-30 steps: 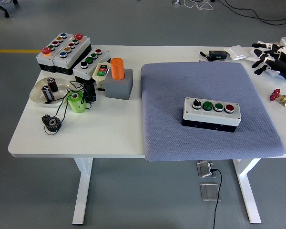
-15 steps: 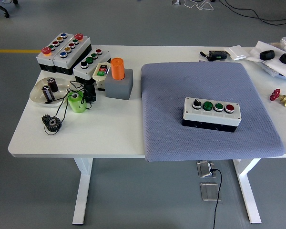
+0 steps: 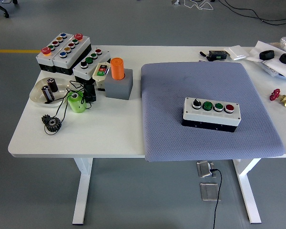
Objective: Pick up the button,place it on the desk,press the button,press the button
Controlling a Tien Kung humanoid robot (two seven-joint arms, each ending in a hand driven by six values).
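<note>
On the grey mat [image 3: 181, 81], a bit right of its middle and nearer its front edge, sits the button box [image 3: 211, 113]. It is white on top and black below. Its long side runs left to right, with the right end a little closer to the table's near edge. Its four knobs face up in one row: a black one at the left end, two green ones, then a red one at the right end. The box lies flat and nothing touches it.

There is bare mat all around the box, most of it behind and to its left. In front of the box a strip of mat about as deep as the box itself is left before the edge. The mat's front edge hangs a little past the white table [image 3: 100, 129].

Well to the left of the box, off the mat, stands an orange cylinder [image 3: 117, 68] in a grey block [image 3: 120, 86]. Farther left are more button boxes [image 3: 64, 51], a clear dish [image 3: 39, 93], a small green cup [image 3: 76, 102] and a black gear [image 3: 53, 124]. Between these and the mat the table top is bare.

Far to the right of the box, past the mat's edge, lies a small red valve [image 3: 275, 94].

Neither robot hand can be seen, so I cannot tell how the fingers are.
</note>
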